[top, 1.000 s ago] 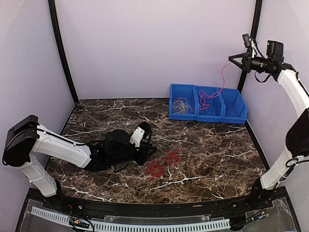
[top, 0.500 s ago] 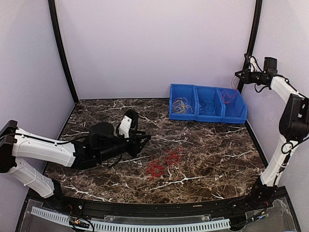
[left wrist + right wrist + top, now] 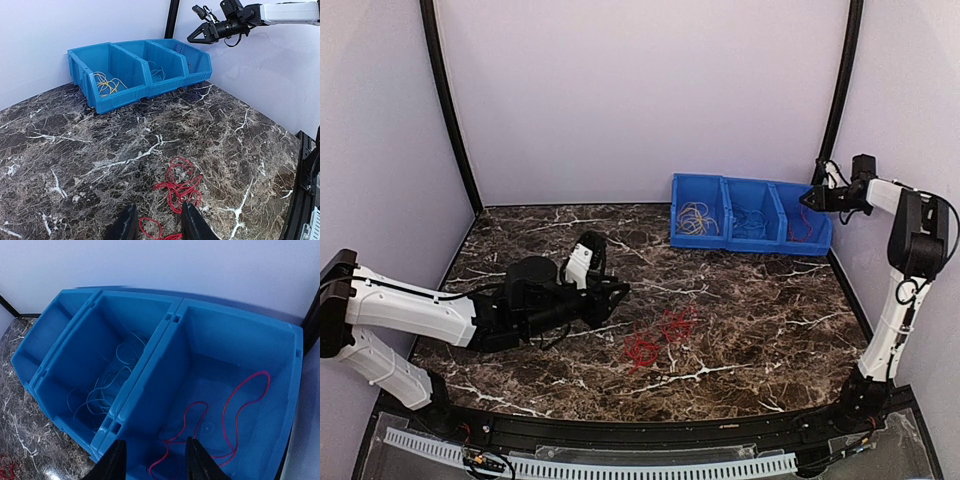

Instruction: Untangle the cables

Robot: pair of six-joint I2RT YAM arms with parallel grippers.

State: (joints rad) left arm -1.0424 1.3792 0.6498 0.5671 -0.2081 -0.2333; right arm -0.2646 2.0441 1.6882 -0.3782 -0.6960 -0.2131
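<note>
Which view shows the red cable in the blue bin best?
The right wrist view: it looks into the blue bin, where the red cable lies large. The top external view shows a tiny red squiggle; the left wrist view, barely a sliver.

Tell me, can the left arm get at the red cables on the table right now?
Probably yes. The left end effector is open just short of the red cables, and nothing stands between them on the table.
</note>
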